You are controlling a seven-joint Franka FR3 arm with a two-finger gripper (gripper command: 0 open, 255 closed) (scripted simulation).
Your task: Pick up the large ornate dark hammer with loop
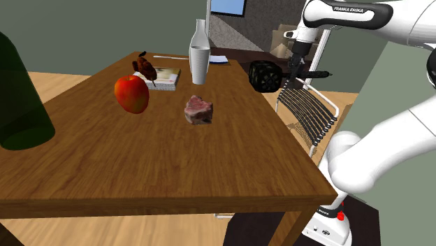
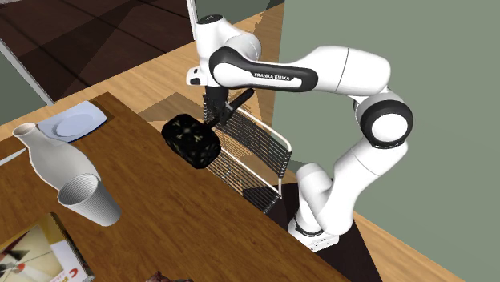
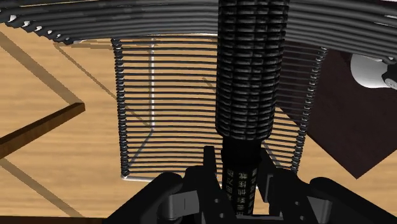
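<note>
**Hammer clasped by its handle at the table edge**

Shoulder view, left to right. A dark green bottle (image 1: 21, 98) stands at the near left of the wooden table (image 1: 175, 161). Next comes a red apple (image 1: 132, 94), and behind it a book (image 1: 168, 77) with a small brown object on top. Mid-table lies a reddish lump (image 1: 198, 110). Behind it stand a white vase (image 1: 200, 38) and a ribbed cup (image 1: 200, 68), close together.

At the table's far right edge is the black hammer (image 1: 267, 75). Its blocky head is at the edge, and its handle runs out to the right over a wire chair (image 1: 311, 115). I cannot tell whether the head touches the table.

The gripper (image 1: 297, 73) hangs from the white arm (image 1: 363, 17) and meets the handle partway along.

Wrist view: the fingers (image 3: 208, 170) are closed narrowly on the hammer's ribbed handle (image 3: 251, 76), one on each side and touching it. The chair's wires and the wood floor (image 3: 57, 83) lie beyond.

Second exterior view: the hammer head (image 2: 191, 142) is at the table edge, below the gripper (image 2: 215, 112). A plate (image 2: 76, 122) sits at the table's far left.
</note>
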